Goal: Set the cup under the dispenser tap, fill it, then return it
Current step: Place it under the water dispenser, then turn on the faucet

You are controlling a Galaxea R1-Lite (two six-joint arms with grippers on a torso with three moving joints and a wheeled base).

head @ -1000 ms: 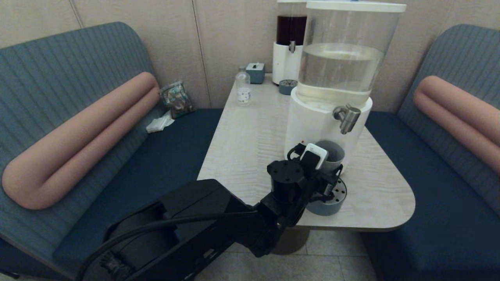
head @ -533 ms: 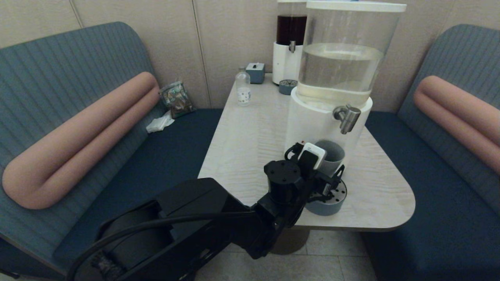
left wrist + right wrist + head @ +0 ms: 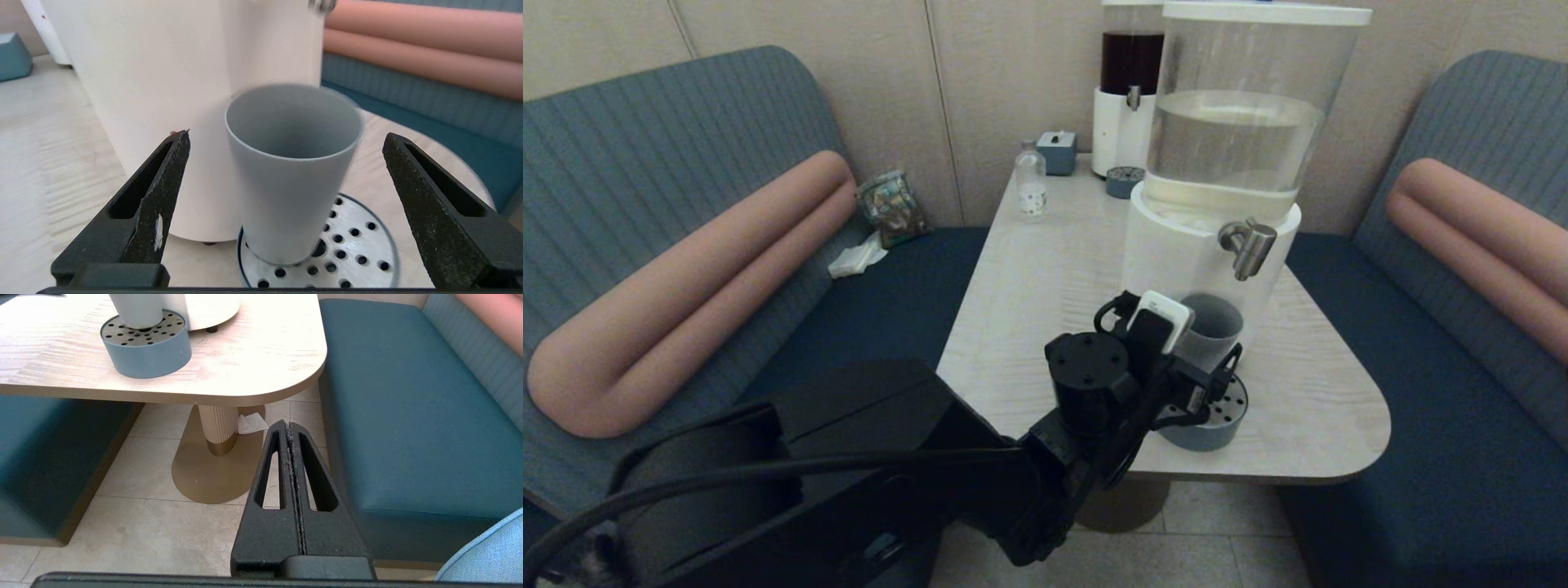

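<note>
Left wrist view: I see the left gripper (image 3: 286,163) released, the cup (image 3: 292,171) untouched between its fingers. Head view hides that gap. Right gripper (image 3: 291,428) clenched, empty, low beside the table (image 3: 253,371).

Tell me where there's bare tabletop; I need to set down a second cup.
The widest bare patch on the table lies between the small bottle and the left gripper. A narrower strip runs right of the drip tray. It is crowded around the cup and along the far edge.

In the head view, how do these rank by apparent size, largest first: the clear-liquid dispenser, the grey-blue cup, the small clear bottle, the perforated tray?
1. Clear-liquid dispenser, by far the largest.
2. Perforated tray and grey-blue cup: both partly hidden by the left arm, so unranked.
3. Small clear bottle looks smallest, though it stands farther away.
</note>
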